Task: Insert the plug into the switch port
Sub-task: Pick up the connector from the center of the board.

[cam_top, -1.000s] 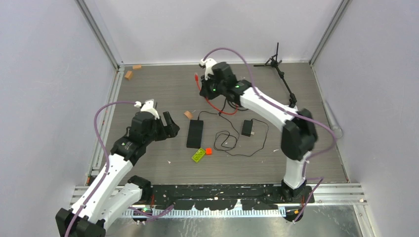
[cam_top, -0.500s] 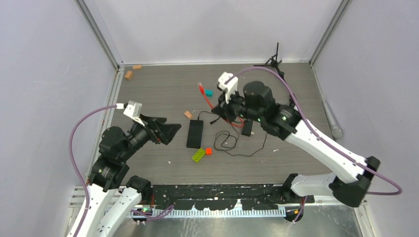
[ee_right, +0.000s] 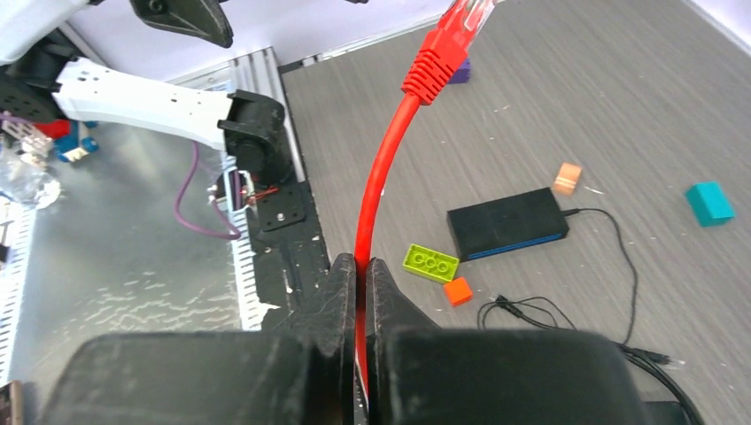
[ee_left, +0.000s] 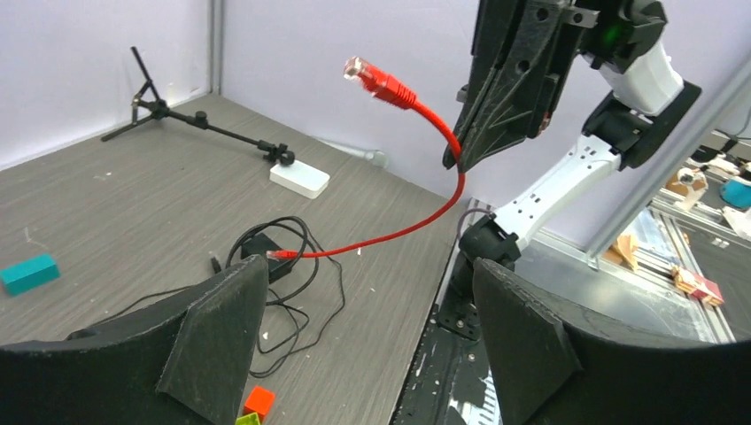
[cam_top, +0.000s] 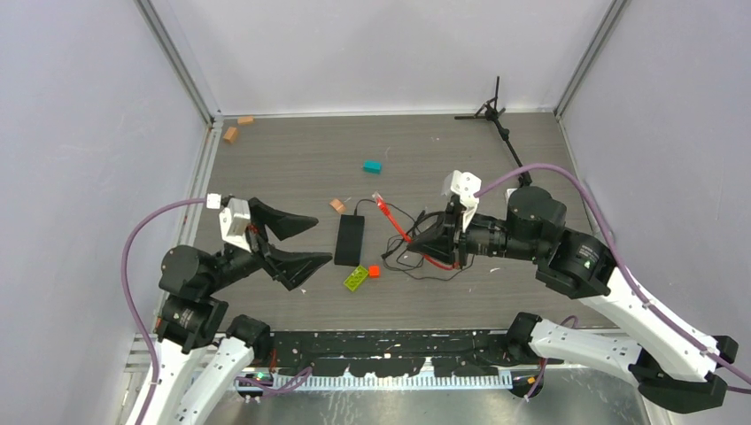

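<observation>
My right gripper (cam_top: 414, 240) is shut on the thin red cable (ee_right: 383, 168) a short way behind its plug (ee_right: 462, 16) and holds it above the table. The plug (cam_top: 378, 197) points up and left, and it also shows in the left wrist view (ee_left: 361, 69). The cable's other end (ee_left: 282, 255) hangs in the air below the gripper. The switch, a flat black box (cam_top: 350, 239) with a blue edge (ee_right: 507, 223), lies flat left of the plug; its ports do not show. My left gripper (cam_top: 322, 238) is open and empty, left of the switch and above the table.
A black power brick (ee_left: 257, 247) with loose thin black wire (cam_top: 409, 258) lies under the cable. A green brick (cam_top: 356, 277) and small orange brick (cam_top: 374, 271) lie near the switch. A teal block (cam_top: 371, 166), tan blocks (cam_top: 336, 205) and a small tripod (cam_top: 496, 115) are farther back.
My right arm swung back towards the near right, carrying the red cable and plug from the far middle. My left arm pulled back and its open gripper now points right.
</observation>
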{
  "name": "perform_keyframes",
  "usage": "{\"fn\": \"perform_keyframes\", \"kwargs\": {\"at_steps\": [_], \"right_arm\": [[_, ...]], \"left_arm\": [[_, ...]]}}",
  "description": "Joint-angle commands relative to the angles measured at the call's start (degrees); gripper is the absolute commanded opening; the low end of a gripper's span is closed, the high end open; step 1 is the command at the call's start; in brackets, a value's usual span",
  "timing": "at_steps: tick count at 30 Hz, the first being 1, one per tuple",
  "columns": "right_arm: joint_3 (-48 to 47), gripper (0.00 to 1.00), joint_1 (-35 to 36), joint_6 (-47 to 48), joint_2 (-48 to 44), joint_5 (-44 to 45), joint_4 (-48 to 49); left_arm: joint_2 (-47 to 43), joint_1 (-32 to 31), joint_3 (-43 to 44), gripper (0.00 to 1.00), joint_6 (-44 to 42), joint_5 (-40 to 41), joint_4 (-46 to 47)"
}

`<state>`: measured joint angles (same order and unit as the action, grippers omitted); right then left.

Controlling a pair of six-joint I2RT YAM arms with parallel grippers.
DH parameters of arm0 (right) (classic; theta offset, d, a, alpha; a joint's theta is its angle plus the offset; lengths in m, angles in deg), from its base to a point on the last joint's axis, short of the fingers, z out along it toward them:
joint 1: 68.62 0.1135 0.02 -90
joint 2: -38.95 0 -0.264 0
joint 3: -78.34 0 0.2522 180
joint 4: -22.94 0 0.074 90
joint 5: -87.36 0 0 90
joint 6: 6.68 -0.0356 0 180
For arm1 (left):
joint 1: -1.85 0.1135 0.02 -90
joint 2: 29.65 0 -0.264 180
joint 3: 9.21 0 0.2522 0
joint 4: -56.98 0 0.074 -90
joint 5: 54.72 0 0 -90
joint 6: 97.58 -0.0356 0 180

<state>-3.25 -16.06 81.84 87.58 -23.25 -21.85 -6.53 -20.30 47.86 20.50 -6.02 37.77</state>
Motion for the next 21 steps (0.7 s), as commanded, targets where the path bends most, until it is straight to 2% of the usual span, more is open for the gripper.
{"fn": "perform_keyframes", "kwargs": {"at_steps": [1, 9, 21], "right_arm": [[0.86, 0.00, 0.44, -2.95, 1.18, -5.22, 2.10], [3.73, 0.00, 0.82, -3.19, 4.79, -5.21, 1.90], [7.99, 0.01, 0.97, -5.22, 3.92, -7.19, 8.07]], "left_arm": [[2.05, 0.00, 0.27, 0.87, 1.64, -4.73, 5.15], [5.81, 0.00, -2.86, 0.87, 6.92, -6.91, 12.18], [8.94, -0.17, -7.94, 0.89, 12.94, -6.42, 20.80]]}}
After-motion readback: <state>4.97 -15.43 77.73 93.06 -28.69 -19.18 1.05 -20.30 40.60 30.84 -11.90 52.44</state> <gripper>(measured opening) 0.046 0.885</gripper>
